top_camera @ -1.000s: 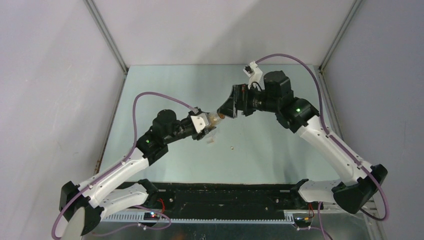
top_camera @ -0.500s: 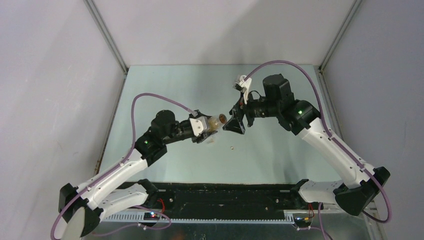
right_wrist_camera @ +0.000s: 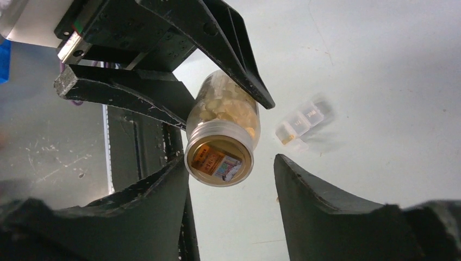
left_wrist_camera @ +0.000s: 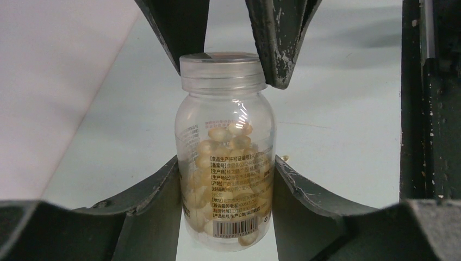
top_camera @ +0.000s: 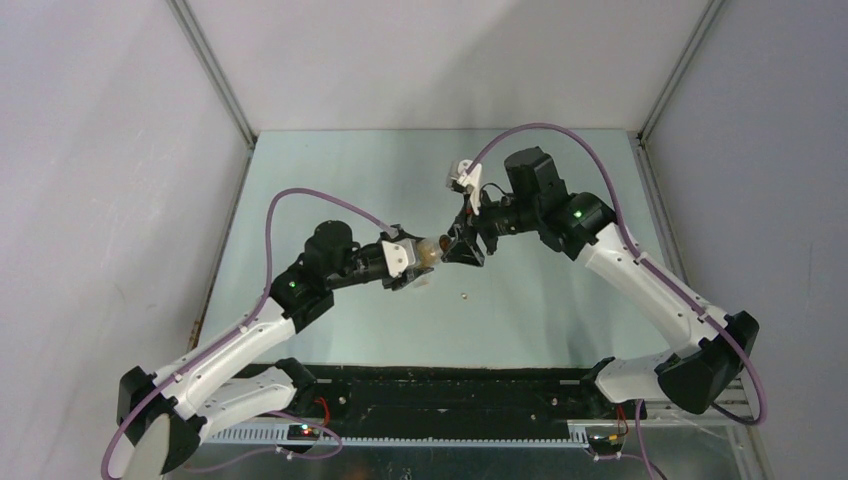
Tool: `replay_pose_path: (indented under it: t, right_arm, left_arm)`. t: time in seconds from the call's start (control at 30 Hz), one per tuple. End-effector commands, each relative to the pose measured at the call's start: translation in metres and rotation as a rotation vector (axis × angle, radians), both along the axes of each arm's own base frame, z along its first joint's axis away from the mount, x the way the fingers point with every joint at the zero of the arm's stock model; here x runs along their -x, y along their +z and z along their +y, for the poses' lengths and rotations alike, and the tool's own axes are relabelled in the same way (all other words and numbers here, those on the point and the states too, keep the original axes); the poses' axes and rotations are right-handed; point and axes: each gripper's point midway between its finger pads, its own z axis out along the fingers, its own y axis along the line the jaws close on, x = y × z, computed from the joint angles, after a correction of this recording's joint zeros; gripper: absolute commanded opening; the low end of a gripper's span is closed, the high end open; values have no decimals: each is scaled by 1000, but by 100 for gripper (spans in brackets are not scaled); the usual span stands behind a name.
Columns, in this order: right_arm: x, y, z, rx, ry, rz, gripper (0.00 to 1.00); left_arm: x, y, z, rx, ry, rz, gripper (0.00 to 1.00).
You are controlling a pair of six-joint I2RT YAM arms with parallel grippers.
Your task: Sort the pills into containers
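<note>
My left gripper (top_camera: 424,256) is shut on a small clear bottle (left_wrist_camera: 225,163) of orange-tan pills and holds it above the table, cap (left_wrist_camera: 223,68) on and pointing at the right arm. My right gripper (top_camera: 462,248) is open, with one finger (left_wrist_camera: 277,38) on each side of the cap; I cannot tell if they touch it. In the right wrist view the cap (right_wrist_camera: 220,160) sits close to the left finger (right_wrist_camera: 157,212), between my open right gripper (right_wrist_camera: 231,185). The white pill box (right_wrist_camera: 301,125) lies blurred on the table below. One loose pill (top_camera: 463,295) lies on the table.
The pale green table (top_camera: 560,300) is bounded by grey walls with metal corner posts. A black rail (top_camera: 450,385) with both arm bases runs along the near edge. The pill box (top_camera: 423,279) lies just under the left gripper.
The right arm has swung left and turned its wrist, bringing its open jaws from beside the bottle to around its cap. The left arm has held the bottle nearly still.
</note>
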Motion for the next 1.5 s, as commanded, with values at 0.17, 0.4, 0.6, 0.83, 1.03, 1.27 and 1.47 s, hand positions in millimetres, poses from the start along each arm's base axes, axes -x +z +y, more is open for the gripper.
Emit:
replay_pose_path:
  t: [0.17,0.4,0.6,0.83,1.03,1.27,1.47]
  right_arm:
    - [1,30,16,-85,10,18,40]
    - [-14,47,48,-176,-302,228,32]
    - [-43,76,68,-355,-782,465,39]
    - [-55,92,45,-385,-868,408,77]
    - [-42,88,20,-342,-693,314,78]
    - [11,71,15,-171,-208,41,84]
    - [19,50,10,-54,-69,-65,83]
  left_arm:
    - [-2,26,0,20,-7,-92,0]
    - [-20,21,9,0,100,-111,0]
    - [-29,24,14,-7,148,-159,0]
    - [-29,19,18,-11,165,-151,0]
    - [-26,21,18,2,159,-146,0]
    - [-15,18,14,-24,89,-119,0]
    - [-4,17,10,-51,24,-97,0]
